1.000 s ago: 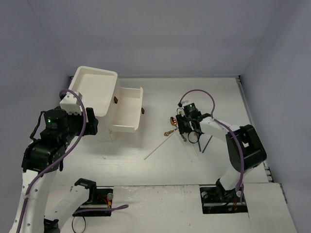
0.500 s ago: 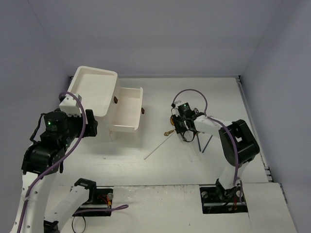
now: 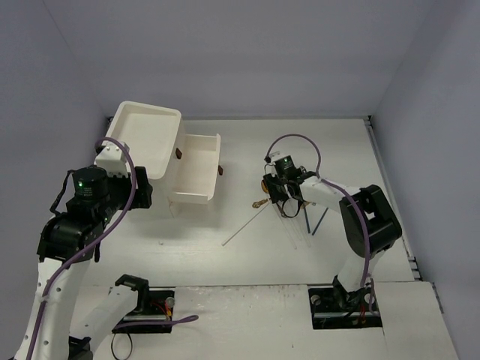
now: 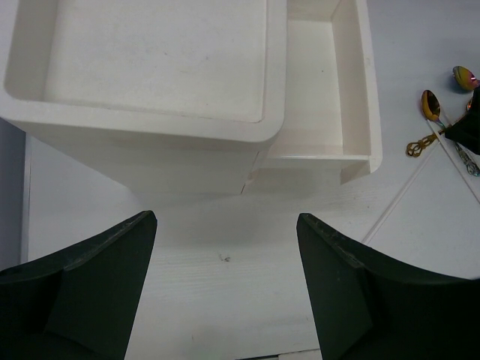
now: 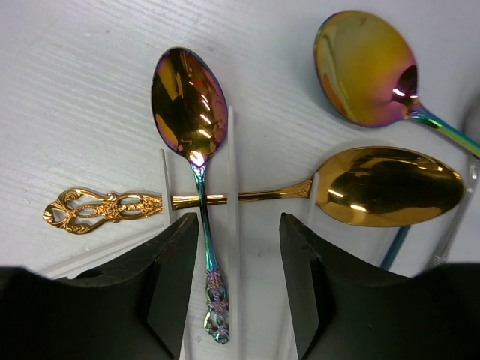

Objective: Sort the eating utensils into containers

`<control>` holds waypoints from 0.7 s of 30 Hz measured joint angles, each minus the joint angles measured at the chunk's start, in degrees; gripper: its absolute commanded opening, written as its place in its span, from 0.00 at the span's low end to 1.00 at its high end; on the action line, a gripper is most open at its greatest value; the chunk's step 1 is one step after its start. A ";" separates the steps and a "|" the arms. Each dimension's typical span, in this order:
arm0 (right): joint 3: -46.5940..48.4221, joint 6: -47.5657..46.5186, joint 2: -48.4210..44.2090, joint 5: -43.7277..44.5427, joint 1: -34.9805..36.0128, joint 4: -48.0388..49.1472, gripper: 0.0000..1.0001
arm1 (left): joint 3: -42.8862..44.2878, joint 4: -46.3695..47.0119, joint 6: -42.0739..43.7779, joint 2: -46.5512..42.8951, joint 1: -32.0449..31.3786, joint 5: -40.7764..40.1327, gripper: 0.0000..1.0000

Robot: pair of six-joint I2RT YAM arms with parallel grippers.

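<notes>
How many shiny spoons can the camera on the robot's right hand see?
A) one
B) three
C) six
B, three bowls show in the right wrist view: a rainbow spoon in the middle, a second rainbow spoon at the top right, and a gold spoon lying sideways.
</notes>
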 measured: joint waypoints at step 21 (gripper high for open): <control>-0.02 -3.53 -1.97 -2.06 2.17 -0.87 0.24 | 0.00 0.00 0.02 0.26 0.00 0.00 0.73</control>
